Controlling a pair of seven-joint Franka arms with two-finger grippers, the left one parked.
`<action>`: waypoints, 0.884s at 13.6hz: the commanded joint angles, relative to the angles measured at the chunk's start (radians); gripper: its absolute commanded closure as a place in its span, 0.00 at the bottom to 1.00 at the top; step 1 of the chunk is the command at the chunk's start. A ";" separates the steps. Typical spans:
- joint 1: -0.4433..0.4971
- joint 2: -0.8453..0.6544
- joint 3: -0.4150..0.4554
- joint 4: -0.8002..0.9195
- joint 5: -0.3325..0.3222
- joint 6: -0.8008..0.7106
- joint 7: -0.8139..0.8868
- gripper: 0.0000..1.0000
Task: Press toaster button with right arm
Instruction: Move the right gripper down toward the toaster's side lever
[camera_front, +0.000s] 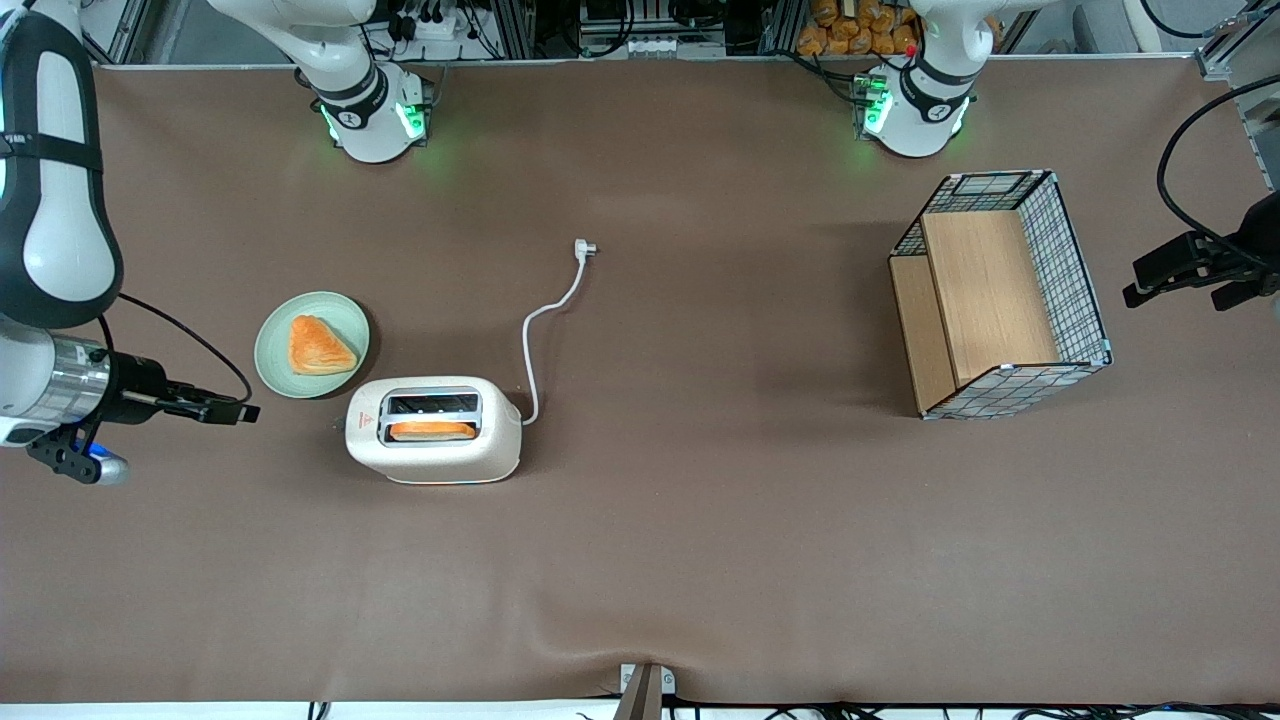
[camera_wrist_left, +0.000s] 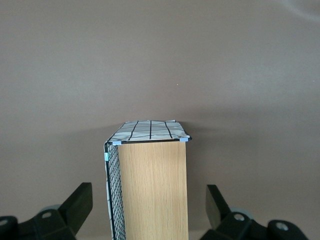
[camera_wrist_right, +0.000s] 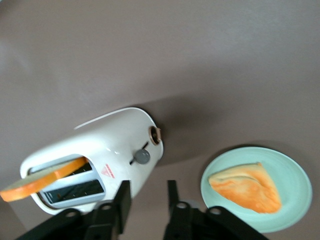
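Note:
The cream-white toaster (camera_front: 432, 430) stands on the brown table, with an orange slice of toast (camera_front: 432, 430) in the slot nearer the front camera. In the right wrist view its narrow end faces me, and the toaster button (camera_wrist_right: 142, 156), a small grey round knob, sticks out of a dark slit there. The toaster (camera_wrist_right: 100, 155) carries a red triangle mark on top. My right arm's gripper (camera_front: 240, 411) hovers toward the working arm's end of the table, a short way from that narrow end. The gripper (camera_wrist_right: 147, 192) is open, with only table between its fingers.
A pale green plate (camera_front: 275, 345) with a triangular toasted piece (camera_front: 318, 346) lies beside the toaster, farther from the front camera. The white cord and plug (camera_front: 584, 248) trail away from the toaster. A wire basket with wooden shelves (camera_front: 1000, 295) stands toward the parked arm's end.

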 joint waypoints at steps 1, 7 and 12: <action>-0.011 0.032 0.010 0.000 0.122 0.053 -0.058 1.00; -0.002 0.070 0.013 -0.029 0.160 0.080 -0.147 1.00; 0.036 0.092 0.013 -0.082 0.165 0.191 -0.209 1.00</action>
